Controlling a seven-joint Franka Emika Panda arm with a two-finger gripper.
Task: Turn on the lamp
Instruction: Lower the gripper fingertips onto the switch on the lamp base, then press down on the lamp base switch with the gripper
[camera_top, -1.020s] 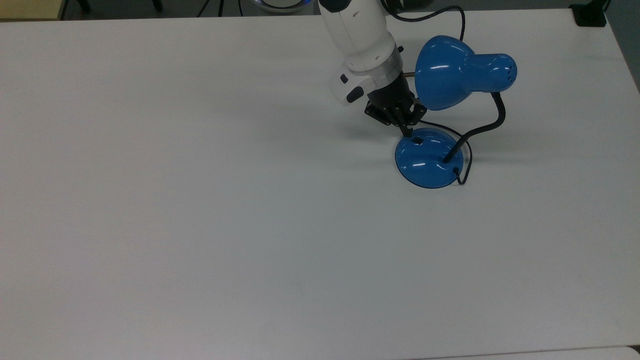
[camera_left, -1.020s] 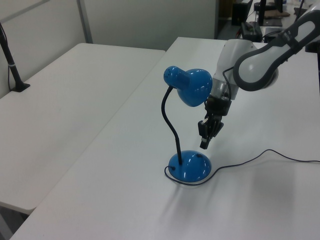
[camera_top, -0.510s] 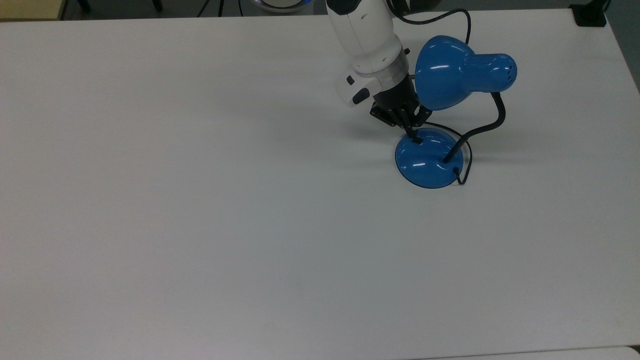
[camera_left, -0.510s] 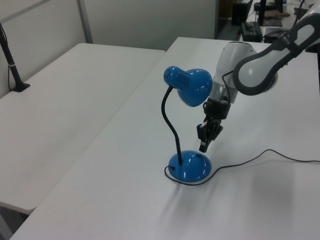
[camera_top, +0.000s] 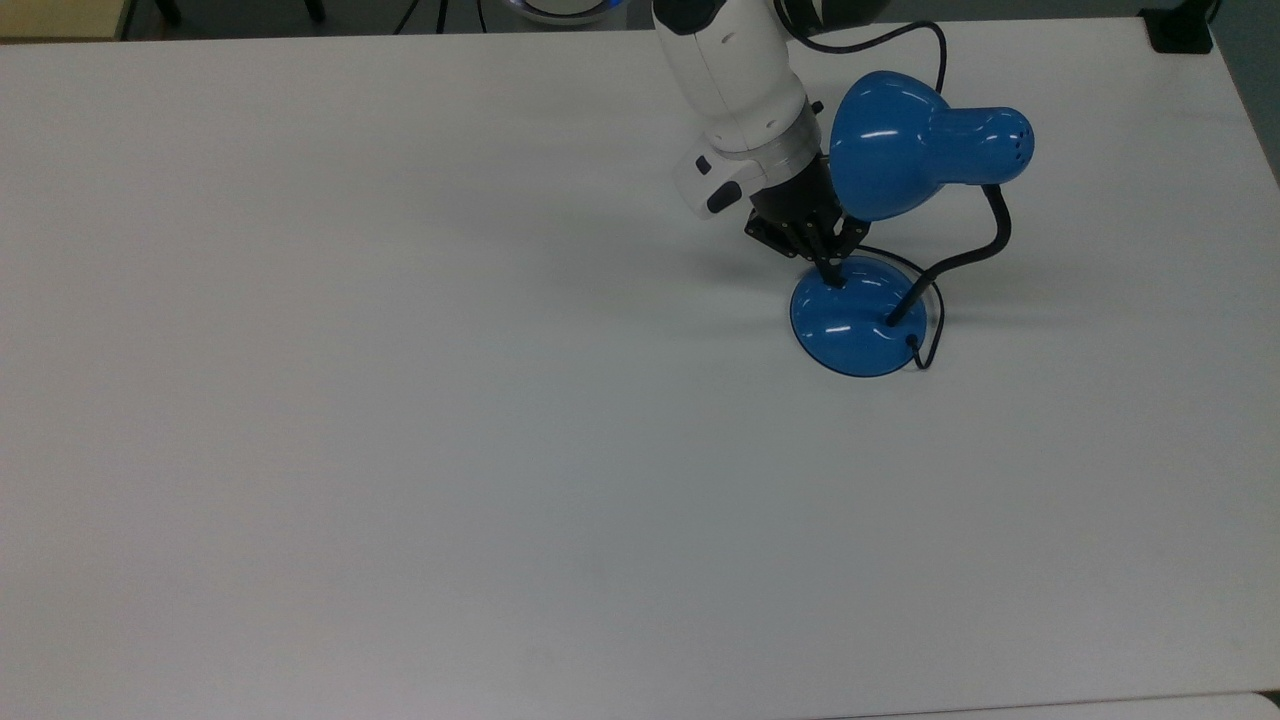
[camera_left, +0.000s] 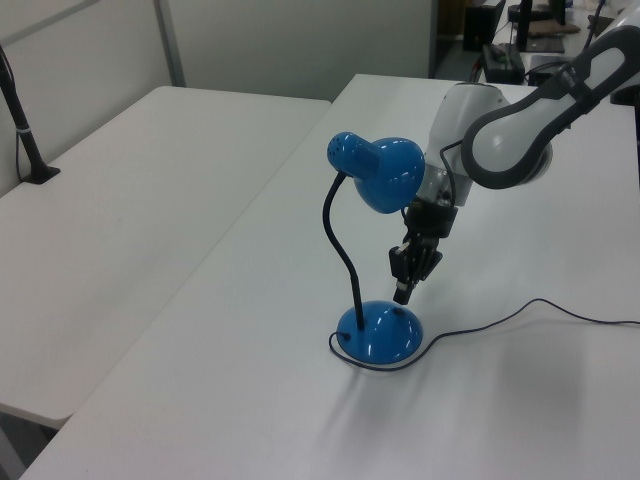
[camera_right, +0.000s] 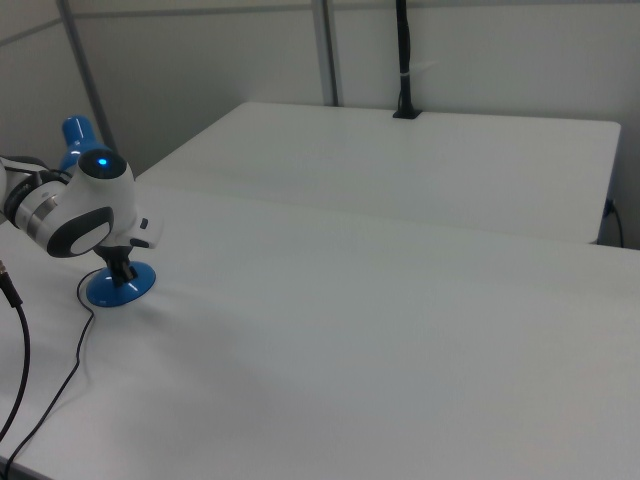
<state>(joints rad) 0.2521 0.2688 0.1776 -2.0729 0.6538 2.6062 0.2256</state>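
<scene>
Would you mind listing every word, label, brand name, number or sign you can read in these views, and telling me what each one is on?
There is no readable text in any view.
The lamp: plain glossy blue, with no lettering on its shade or base.
The robot arm: white casing with dark buttons, but no legible marking.
The table: bare white, with no label.

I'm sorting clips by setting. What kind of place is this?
Most likely a lab or office workroom: long plain white tables pushed together, partition-like panel walls behind them, and a robot arm whose gripper reaches down to the base of a blue desk lamp.
</scene>
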